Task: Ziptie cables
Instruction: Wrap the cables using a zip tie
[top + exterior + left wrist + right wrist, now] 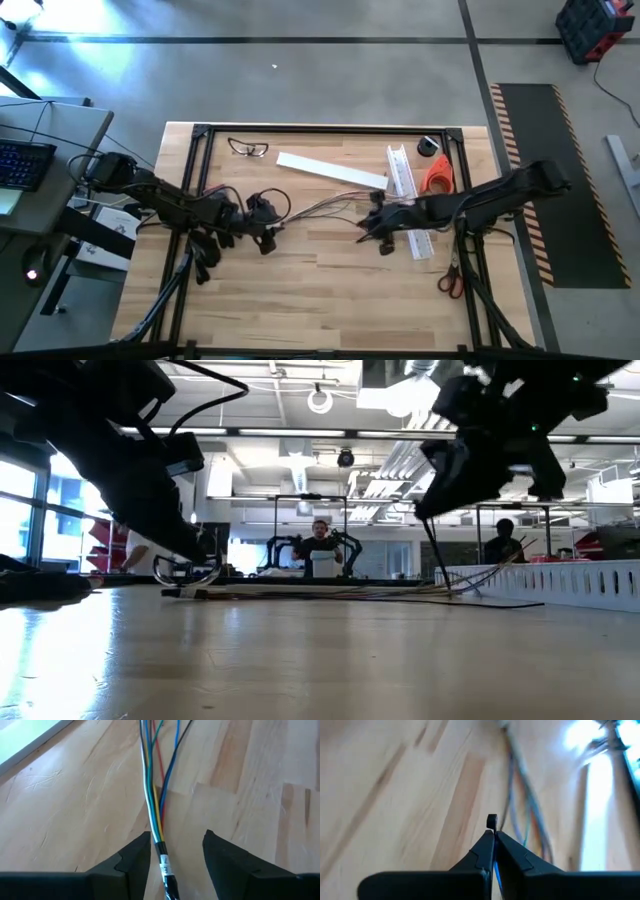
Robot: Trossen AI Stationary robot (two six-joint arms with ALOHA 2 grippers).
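Left gripper (262, 222): low over the table's left-centre, its fingers (131, 862) spread apart either side of the cables' taped end, not closed on it.
Safety glasses (248, 148): lying near the far edge of the table (330, 280), beyond the left gripper and apart from it.
Cables (325, 208): a loose bundle lying on the wood between the two grippers; in the left wrist view (152, 795) the strands show white, yellow, green, blue and red, gathered into one dark wrapped end between the left fingers and fanning out farther off.
White strip (330, 170): flat on the table beyond the cables, slanted.
Right gripper (372, 226): at the cables' right-hand end, fingers pinched together on the ziptie.
Ziptie (492, 822): its small dark end shows, poking out from between the right fingertips, well above the wood and beside the blurred cables, with a long thin strip hanging toward the table.
White channel (408, 200): under the right arm, running front to back.
Orange object (437, 175): just right of the channel.
Scissors (451, 280): red handles, near the right front edge.
People (321, 550): in the room behind the table, far off.
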